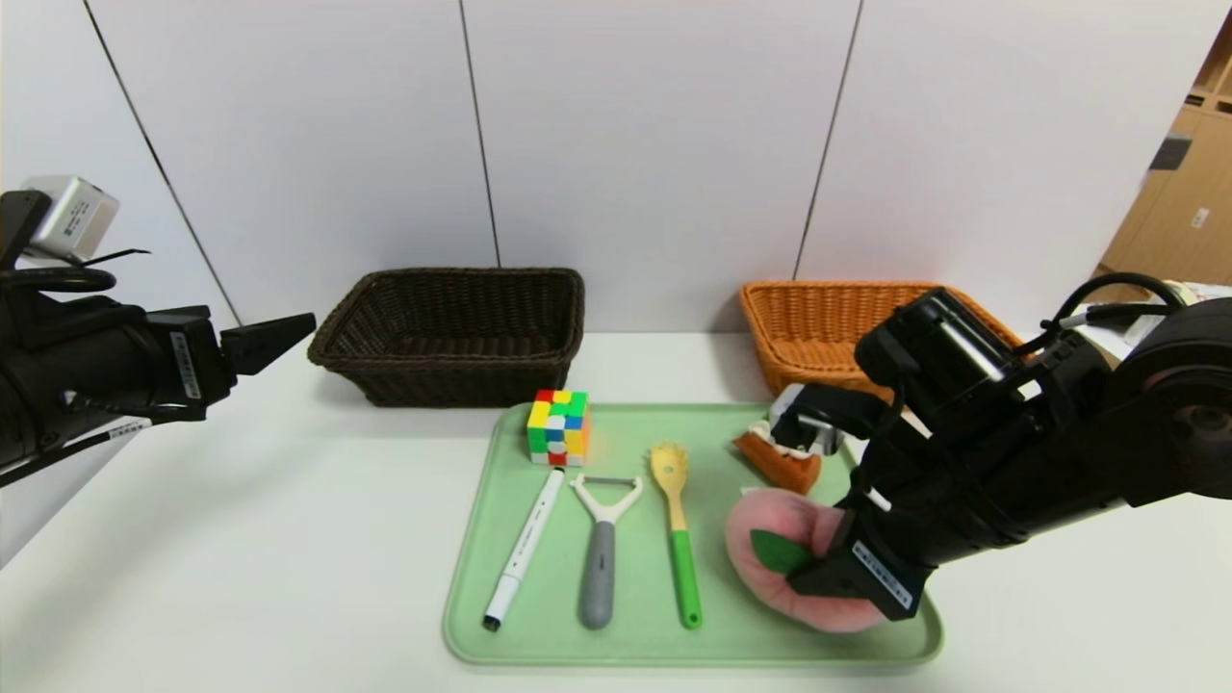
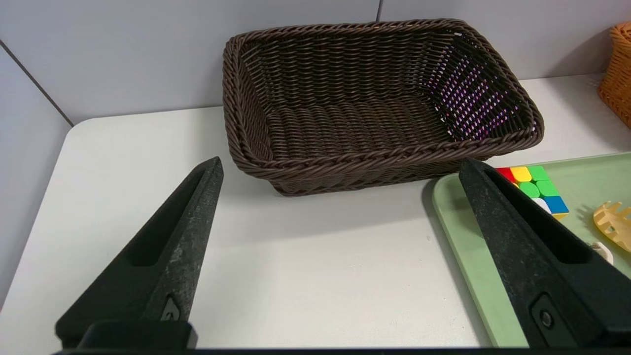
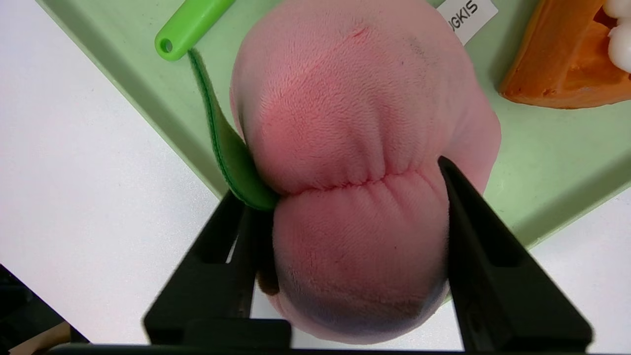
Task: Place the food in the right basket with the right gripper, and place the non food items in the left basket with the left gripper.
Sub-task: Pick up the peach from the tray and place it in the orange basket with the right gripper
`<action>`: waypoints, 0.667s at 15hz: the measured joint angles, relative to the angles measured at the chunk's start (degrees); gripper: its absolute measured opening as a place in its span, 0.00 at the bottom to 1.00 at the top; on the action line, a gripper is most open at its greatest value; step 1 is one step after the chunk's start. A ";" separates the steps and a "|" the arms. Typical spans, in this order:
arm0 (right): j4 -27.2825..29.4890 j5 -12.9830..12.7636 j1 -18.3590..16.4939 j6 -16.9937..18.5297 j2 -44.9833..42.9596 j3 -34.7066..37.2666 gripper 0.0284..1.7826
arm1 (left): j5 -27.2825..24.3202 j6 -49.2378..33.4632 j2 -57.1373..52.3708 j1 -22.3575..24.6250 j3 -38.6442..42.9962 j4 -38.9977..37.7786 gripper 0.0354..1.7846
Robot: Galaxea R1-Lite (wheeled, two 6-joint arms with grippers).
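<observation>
The pink plush peach (image 1: 775, 534) (image 3: 345, 123) lies at the front right of the pale green tray (image 1: 500, 635). My right gripper (image 1: 828, 573) (image 3: 340, 180) is closing on it, one finger at each side beside the green leaf. Behind the peach sits the orange-brown cake slice (image 1: 782, 467) (image 3: 557, 69). Also on the tray are the puzzle cube (image 1: 558, 426) (image 2: 535, 190), white marker (image 1: 525, 549), peeler (image 1: 602, 549) and yellow spork (image 1: 677, 529). My left gripper (image 1: 294, 335) (image 2: 341, 162) hangs open and empty at the far left, facing the dark brown basket (image 1: 452, 332) (image 2: 345, 113).
The orange-tan basket (image 1: 808, 327) (image 2: 618, 74) stands at the back right, partly behind my right arm. Both baskets sit against the white wall panels. Bare white table lies between the left gripper and the tray.
</observation>
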 joint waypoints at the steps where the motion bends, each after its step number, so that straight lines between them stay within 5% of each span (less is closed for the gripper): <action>1: 0.00 0.00 0.00 0.00 0.10 0.06 0.50 | 0.00 0.00 -0.02 0.00 0.16 0.00 0.94; 4: 0.11 0.05 -0.01 0.02 0.13 0.22 0.38 | -0.02 0.02 -0.02 0.00 0.66 0.00 0.94; 10: 0.27 0.44 -0.04 0.09 -2.29 0.66 0.36 | 0.09 -0.09 0.02 0.00 1.38 -0.22 0.94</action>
